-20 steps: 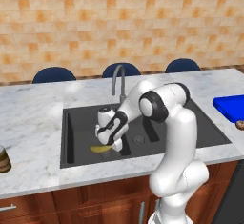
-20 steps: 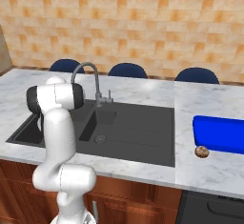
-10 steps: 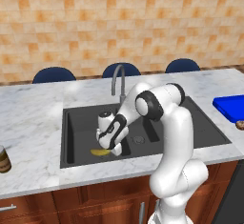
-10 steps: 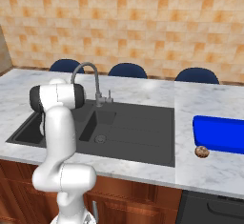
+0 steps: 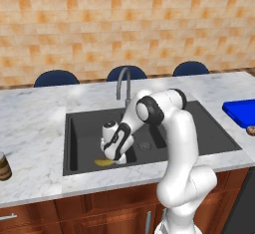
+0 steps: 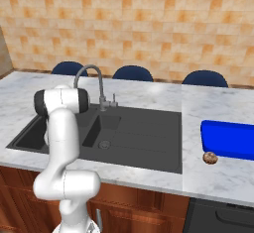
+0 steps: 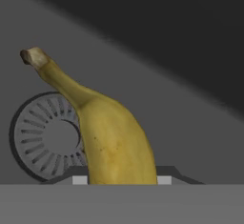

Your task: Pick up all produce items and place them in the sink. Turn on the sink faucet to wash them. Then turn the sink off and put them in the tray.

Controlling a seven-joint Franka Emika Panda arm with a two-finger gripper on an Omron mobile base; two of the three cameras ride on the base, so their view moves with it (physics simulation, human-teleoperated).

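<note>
My gripper is low in the left basin of the dark grey sink, shut on the yellow banana, whose end pokes out below the hand near the basin floor. In the hand view the banana rises between the fingertips, its stem end over the round metal drain. The small brown ball lies on the counter in front of the blue tray, far to the right. The gooseneck faucet stands behind the sink, and no water shows.
A dark brown jar stands on the counter at the far left edge. Three blue chair backs rise behind the marble counter. The sink's flat drainboard lies between the basins and the tray.
The hand has sunk a little lower into the left basin with the banana still in its grip. The ball and the tray have not moved.
</note>
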